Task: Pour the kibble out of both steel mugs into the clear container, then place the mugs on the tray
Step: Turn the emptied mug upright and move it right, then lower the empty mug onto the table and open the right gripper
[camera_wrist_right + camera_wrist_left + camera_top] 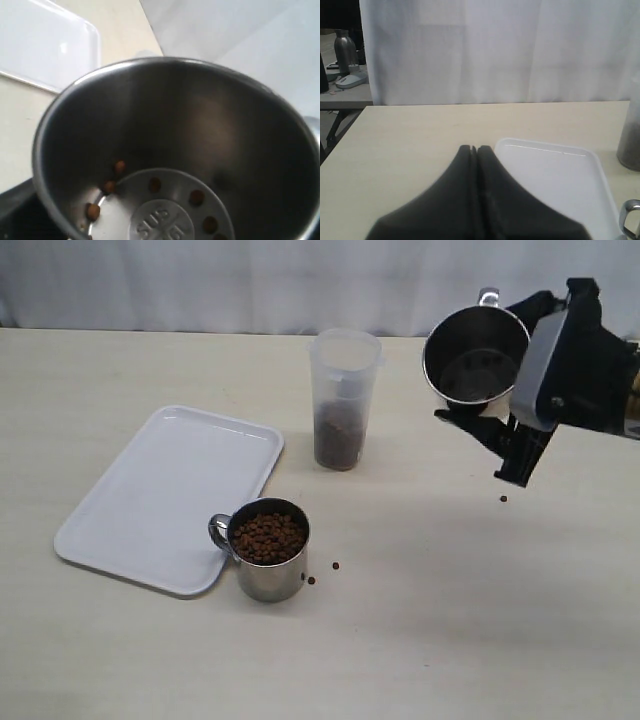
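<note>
Sitting in the lower part of the tall translucent plastic container [343, 400], a layer of small dark-brown kibble pellets [338, 440] shows that one pour is largely done. To the right of the container and lifted clear of the table, the emptied shiny steel mug [475, 360] is tipped on its side with its mouth towards the container. The right fingers [478, 425] are clamped on it. The right wrist view shows only a few leftover pellets [120, 166] clinging near its base.

In front of the container and slightly left, the second steel mug [268, 560] stands upright on the table, heaped with kibble and untouched. The flat white rectangular plastic tray [150, 500] lies left of the container, its near corner just beside that full mug, and it carries nothing. The left fingers [487, 170] are pressed together, holding nothing, well above the table on the far side of the tray from the container.

By my reckoning the task is under halfway: the second pour and both placements on the tray remain.

Three stray pellets [335, 565] lie on the pale wood-grain table [450, 640], two beside the full mug and one below the held mug. A white curtain [200, 280] closes off the room behind the container.
</note>
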Robot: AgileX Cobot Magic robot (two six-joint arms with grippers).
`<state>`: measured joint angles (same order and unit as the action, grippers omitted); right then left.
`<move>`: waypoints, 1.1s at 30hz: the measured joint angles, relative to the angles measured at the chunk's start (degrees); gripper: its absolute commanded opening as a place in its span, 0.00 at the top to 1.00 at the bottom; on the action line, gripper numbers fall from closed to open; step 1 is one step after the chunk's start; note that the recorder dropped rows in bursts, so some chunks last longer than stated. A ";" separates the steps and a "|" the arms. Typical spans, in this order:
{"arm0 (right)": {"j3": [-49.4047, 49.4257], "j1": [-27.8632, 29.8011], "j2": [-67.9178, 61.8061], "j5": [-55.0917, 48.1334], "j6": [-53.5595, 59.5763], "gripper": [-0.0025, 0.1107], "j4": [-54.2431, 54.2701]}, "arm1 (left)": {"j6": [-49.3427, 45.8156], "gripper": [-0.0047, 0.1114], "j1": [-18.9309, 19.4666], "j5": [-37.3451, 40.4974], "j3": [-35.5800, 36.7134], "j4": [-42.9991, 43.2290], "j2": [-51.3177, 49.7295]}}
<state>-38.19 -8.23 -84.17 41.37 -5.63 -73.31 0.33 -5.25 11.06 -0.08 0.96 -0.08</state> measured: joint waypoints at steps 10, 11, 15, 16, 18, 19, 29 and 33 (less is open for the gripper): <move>0.34 7.31 -20.22 16.05 -2.47 0.94 -5.51 | 0.00 0.96 0.00 0.00 0.00 0.00 0.00; 0.23 7.61 -22.40 16.95 -2.34 0.94 -5.63 | 0.00 0.96 0.00 0.00 0.00 0.00 0.00; -1.73 7.83 -29.62 18.64 -2.11 0.94 -5.75 | 0.00 0.96 0.00 0.00 0.00 0.00 0.00; -2.47 7.83 -31.26 18.80 -2.11 0.94 -5.75 | 0.00 0.96 0.00 0.00 0.00 0.00 0.00; -3.86 7.93 -34.05 19.08 -2.11 0.94 -5.75 | 0.00 0.96 0.00 0.00 0.00 0.00 0.00; -4.45 7.93 -35.45 19.37 -2.11 0.94 -5.64 | 0.00 0.96 0.00 0.00 0.00 0.00 0.00; -7.55 7.93 -44.02 22.97 -1.97 0.94 -1.96 | 0.00 0.96 0.00 0.00 0.00 0.00 0.00; -7.68 7.93 -45.26 24.20 -1.92 0.94 1.26 | 0.00 0.96 0.00 0.00 0.00 0.00 0.00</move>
<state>-45.87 -0.29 -129.43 65.57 -7.55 -72.05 0.33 -5.25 11.06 -0.08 0.96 -0.08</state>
